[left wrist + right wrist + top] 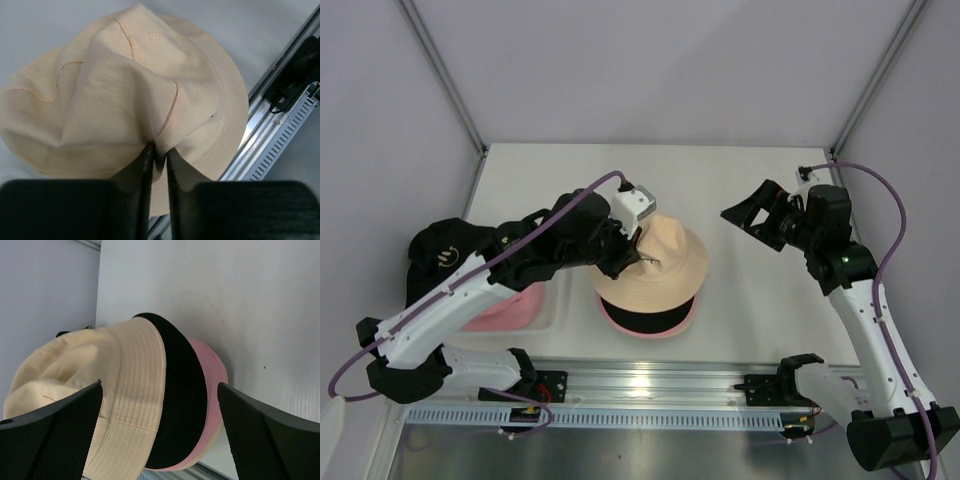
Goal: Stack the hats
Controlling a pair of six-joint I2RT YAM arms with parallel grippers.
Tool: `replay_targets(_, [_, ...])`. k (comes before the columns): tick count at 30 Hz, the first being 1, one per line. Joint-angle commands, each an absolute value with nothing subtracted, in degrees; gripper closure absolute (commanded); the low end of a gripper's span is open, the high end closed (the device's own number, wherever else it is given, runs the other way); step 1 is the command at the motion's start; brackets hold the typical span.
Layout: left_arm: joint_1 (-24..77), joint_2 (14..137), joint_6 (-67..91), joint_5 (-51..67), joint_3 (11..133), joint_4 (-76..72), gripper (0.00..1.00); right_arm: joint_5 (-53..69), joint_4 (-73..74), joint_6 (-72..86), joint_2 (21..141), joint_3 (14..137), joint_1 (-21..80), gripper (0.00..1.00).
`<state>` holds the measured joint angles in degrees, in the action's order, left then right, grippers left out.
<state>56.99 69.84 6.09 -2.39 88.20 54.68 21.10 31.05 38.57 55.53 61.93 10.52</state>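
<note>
Fabric sits between your left fingers [146, 190]: they stand narrow, pinched on a raised fold in the crown of the cream-beige fabric bucket hat [125, 100]. The cloth bunches and creases toward that pinch, while the hat's brim spreads flat only away from it.

Your cream-beige fabric bucket hat is the top of a stack near the middle of the bench [750, 300]. Under it shows the brim of a black fabric bucket hat [182, 405]. Under that, third of the four, is the rim of a pink fabric bucket hat [212, 385], with a cream-beige brim under it.

Your right fingers [55, 435] are spread wide and grip nothing. They are off to the right of the stack, well apart from it and turned toward it, so the four brims show between them in the right wrist view.

Further out on your left lie two more hats. A second black bucket hat with a small white logo [440, 250] is at the left edge of the bench. A second pink bucket hat [510, 305] is just beside it, nearer the stack. Your left arm [490, 280] reaches across above that pink one on its way to the stack, hiding much of it from the top camera. A purple cable [570, 200] loops along the arm.

Along the near edge of the bench runs a ribbed aluminium rail [650, 385], close beside the stack's near brim in the left wrist view.
</note>
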Motion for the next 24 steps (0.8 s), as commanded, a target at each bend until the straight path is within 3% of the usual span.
replay_targets(1, [57.57,68.38,9.58,-2.01,86.40,54.22,0.73,25.04,25.24,39.90,53.97,59.25,11.86,0.01])
replay_targets(3, [57.57,68.03,11.51,-4.55,85.96,55.36,0.58,25.49,23.74,39.29,54.05,57.32,14.14,0.00])
replay_targets(4, [57.57,66.90,12.38,-8.92,86.04,56.68,0.39,25.66,22.60,39.37,54.40,56.87,14.85,0.00])
replay_targets(5, [57.57,66.01,13.96,-11.05,86.04,57.12,0.29,25.84,22.15,39.64,54.93,56.52,15.81,0.00])
replay_targets(7, [57.57,63.38,15.55,-14.75,86.40,57.22,0.01,26.02,20.66,41.30,55.46,55.55,16.26,0.00])
replay_targets(15, [51.70,45.98,39.87,-34.63,77.64,53.79,0.00,19.17,12.25,49.65,52.31,46.78,20.56,0.04])
replay_targets(17, [45.40,43.60,46.02,-31.49,74.90,53.35,0.00,19.07,9.16,53.85,50.81,41.61,20.66,0.07])
replay_targets(20, [36.52,40.17,51.93,-16.49,65.95,49.67,0.01,18.47,3.88,59.56,47.82,36.50,20.92,0.11])
replay_targets(24, [30.42,37.01,57.73,-5.40,56.71,41.16,0.00,12.15,-4.27,66.25,41.76,29.37,23.20,0.11])
